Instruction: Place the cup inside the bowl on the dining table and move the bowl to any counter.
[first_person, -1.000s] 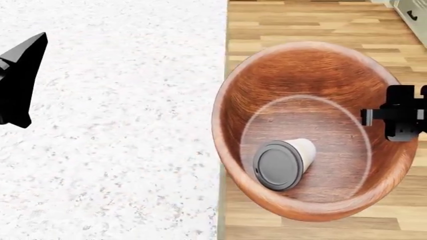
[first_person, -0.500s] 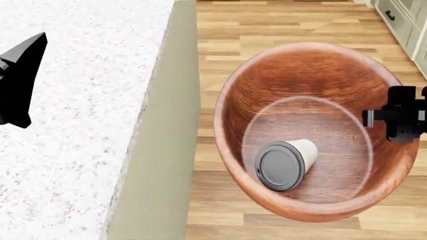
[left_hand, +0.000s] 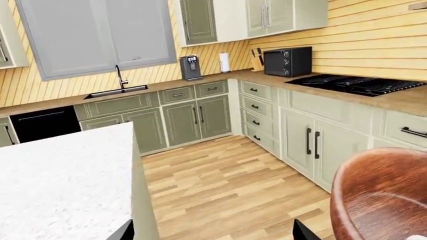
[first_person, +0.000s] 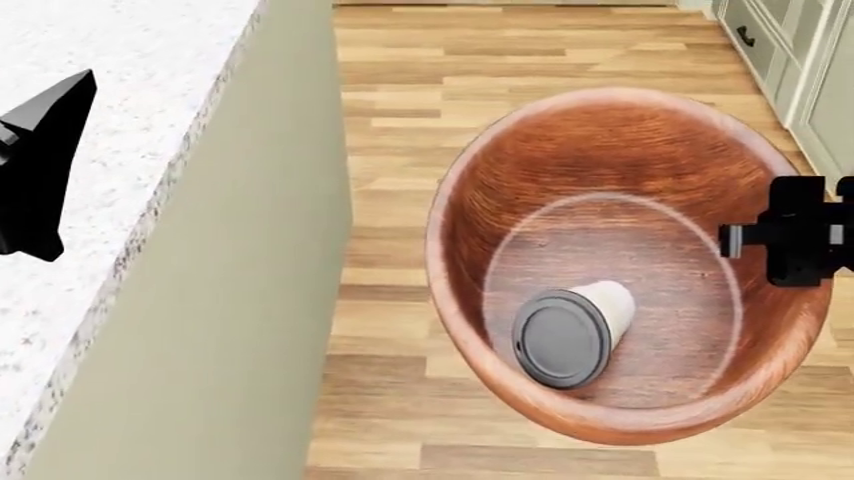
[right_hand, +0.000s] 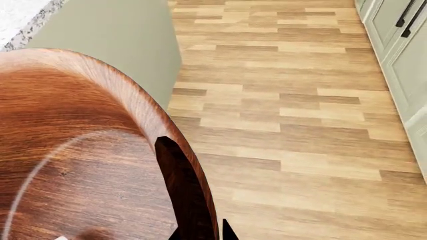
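Bowl (first_person: 627, 180) rim in right gripper (first_person: 801, 240)

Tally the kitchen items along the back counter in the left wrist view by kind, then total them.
Coffee machine: 1
Paper towel roll: 1
Knife block: 1
Microwave: 1
Sink faucet: 1
Cooktop: 1
Total: 6
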